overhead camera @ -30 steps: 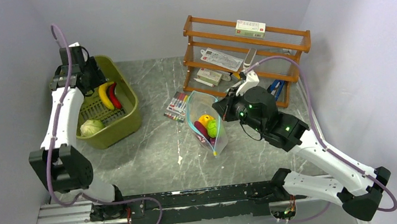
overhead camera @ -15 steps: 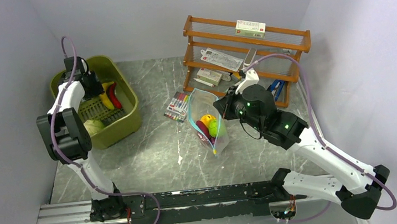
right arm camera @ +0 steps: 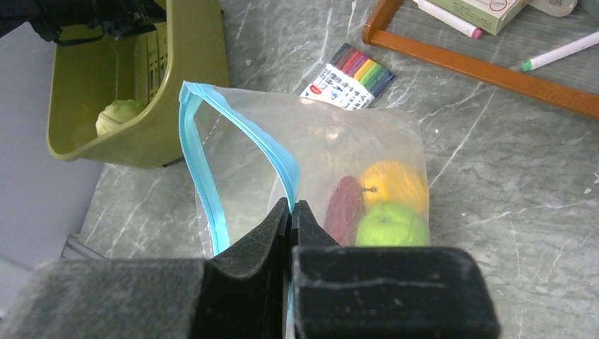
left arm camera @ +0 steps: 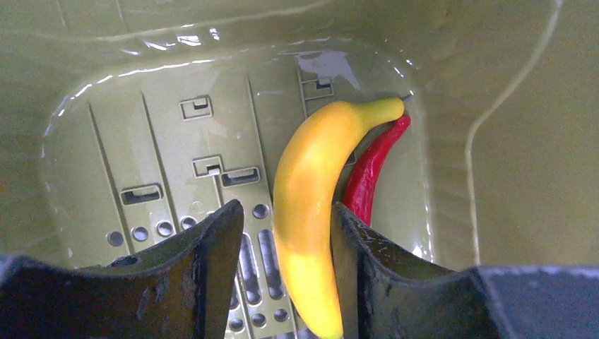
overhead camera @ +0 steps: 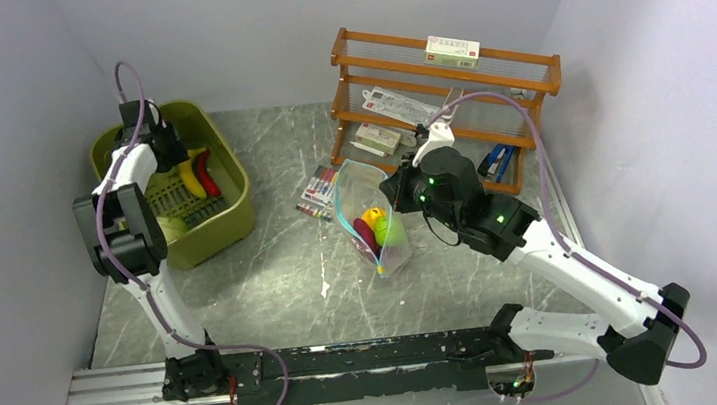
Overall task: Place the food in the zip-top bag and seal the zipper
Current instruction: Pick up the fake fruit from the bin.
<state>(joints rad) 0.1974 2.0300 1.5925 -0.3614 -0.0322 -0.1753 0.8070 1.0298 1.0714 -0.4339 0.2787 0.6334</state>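
- The zip-top bag stands upright on the worktop, its mouth gaping. The teal zipper around the mouth is unsealed.
- The right gripper is on the bag's right side. Its 2 fingers are pressed together on the rim, where the zipper runs between them.
- 3 pieces sit low inside the bag: a purple-red piece, a green piece and an orange-yellow piece.
- A pack of markers lies flat just beyond the bag, to its left.
- An olive-green tub sits well left of the bag. A pale green piece lies in its nearer end.
- The left gripper reaches into the tub's farther end, fingers partly apart and straddling the banana. 1 finger is against the banana, the other stands off it.
- The chili lies touching the banana, on the side toward the bag.
- A wooden rack stands behind the bag.
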